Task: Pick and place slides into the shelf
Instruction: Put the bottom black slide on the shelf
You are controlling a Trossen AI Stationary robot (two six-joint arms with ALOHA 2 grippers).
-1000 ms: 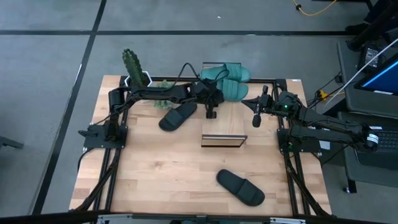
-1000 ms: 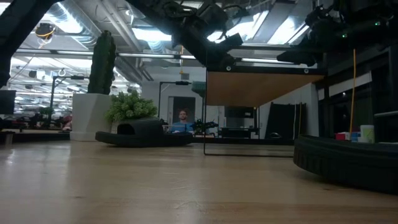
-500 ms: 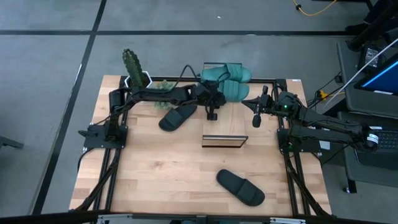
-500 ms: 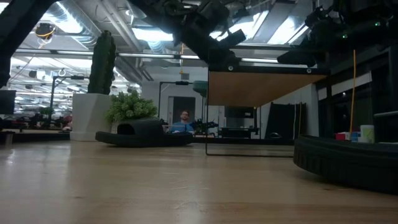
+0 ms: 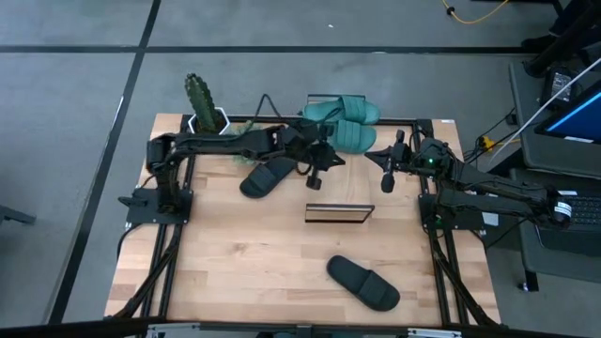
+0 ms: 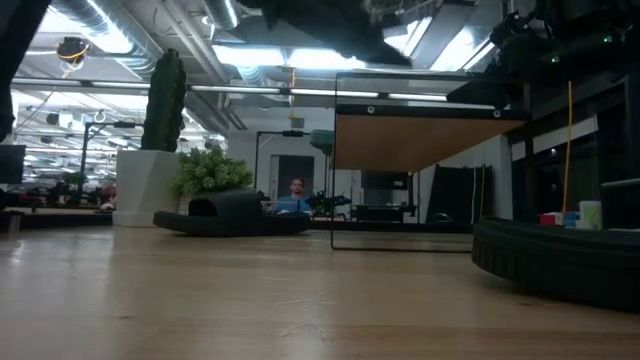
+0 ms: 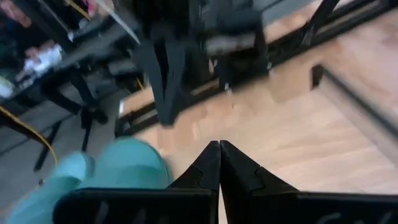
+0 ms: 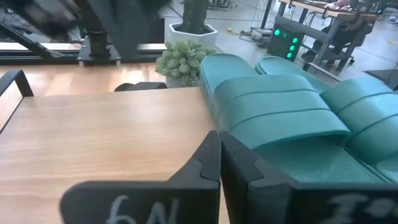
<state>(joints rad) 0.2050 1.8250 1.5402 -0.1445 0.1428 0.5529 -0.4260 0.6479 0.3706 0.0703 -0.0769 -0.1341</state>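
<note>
left gripper shut above shelf (teal slides adjacent).

1. In the low view, the black rubber slide at 3 o'clock runs off the picture's edge.
2. The left wrist view is motion-blurred; the teal-green rubber slide at 8 o'clock is smeared and cropped.
3. The small seated person beyond the table is too small to tell apart.
</note>
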